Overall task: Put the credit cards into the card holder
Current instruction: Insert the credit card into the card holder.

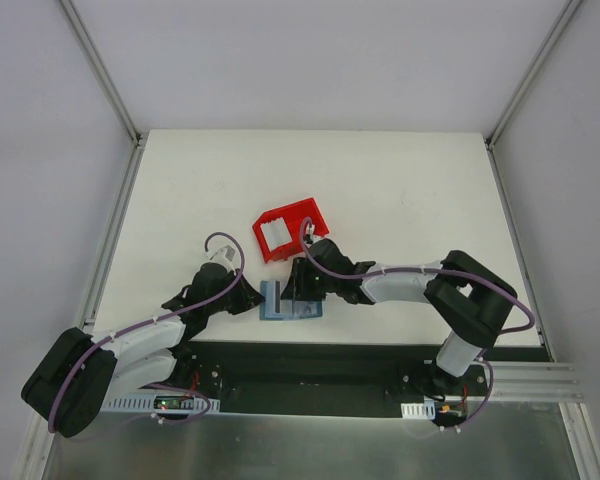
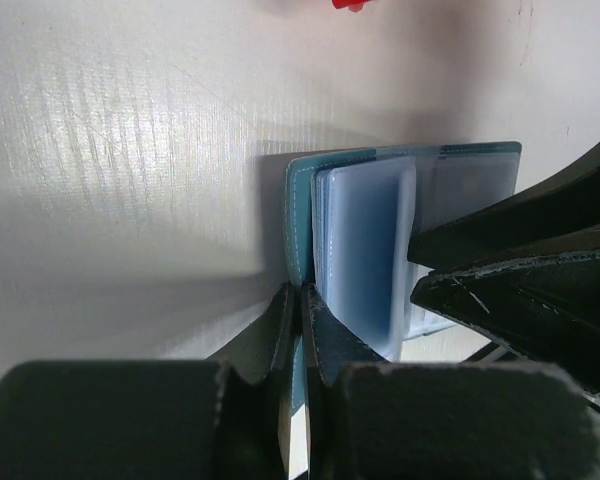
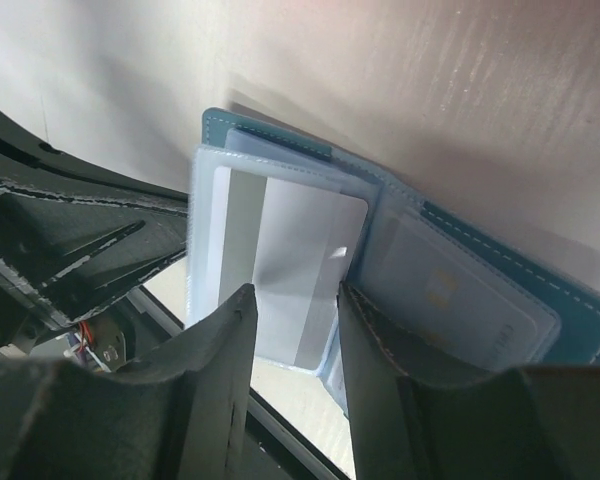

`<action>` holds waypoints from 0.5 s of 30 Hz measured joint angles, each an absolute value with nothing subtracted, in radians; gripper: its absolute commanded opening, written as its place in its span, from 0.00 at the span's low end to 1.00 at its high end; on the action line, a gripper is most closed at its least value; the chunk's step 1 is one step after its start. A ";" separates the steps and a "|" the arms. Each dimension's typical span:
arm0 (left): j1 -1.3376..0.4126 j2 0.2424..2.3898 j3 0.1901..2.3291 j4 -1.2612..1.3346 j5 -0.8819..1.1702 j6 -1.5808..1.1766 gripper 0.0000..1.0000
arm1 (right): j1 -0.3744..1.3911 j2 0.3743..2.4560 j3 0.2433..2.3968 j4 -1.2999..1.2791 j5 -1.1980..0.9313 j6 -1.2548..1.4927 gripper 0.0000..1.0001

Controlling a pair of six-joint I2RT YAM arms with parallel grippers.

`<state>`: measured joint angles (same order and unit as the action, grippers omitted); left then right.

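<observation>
The teal card holder [image 1: 288, 303] was found lying open on the worktop [image 1: 380, 200], near its front edge and between the two arms. Its outer cover was pinched by the clenched left end effector [image 2: 298, 302], so the holder was pinned flat. The right end effector [image 3: 295, 297] was seen with fingers parted over the clear sleeve [image 3: 208, 240]; nothing was gripped. A white card [image 3: 305, 250] was noted mostly inside that sleeve, its lower edge apparently protruding. A second card with a gold chip [image 3: 450, 300] was recorded fully seated in the adjoining pocket. A pale patch was seen inside the red bin [image 1: 300, 215]; whether it was a further card could not be told. The task was judged well advanced: one card seated, one to be pushed home.
</observation>
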<state>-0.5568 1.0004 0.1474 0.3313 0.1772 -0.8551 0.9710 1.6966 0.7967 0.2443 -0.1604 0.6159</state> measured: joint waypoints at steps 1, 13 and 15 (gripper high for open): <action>-0.557 1.000 0.147 0.332 0.177 -0.855 0.00 | 0.971 1.697 0.797 0.247 -0.162 0.616 0.40; -0.557 1.003 0.147 0.332 0.177 -0.855 0.00 | 0.971 1.715 0.797 0.294 -0.193 0.618 0.36; -0.557 1.003 0.147 0.332 0.177 -0.855 0.00 | 0.971 1.715 0.797 0.302 -0.199 0.618 0.36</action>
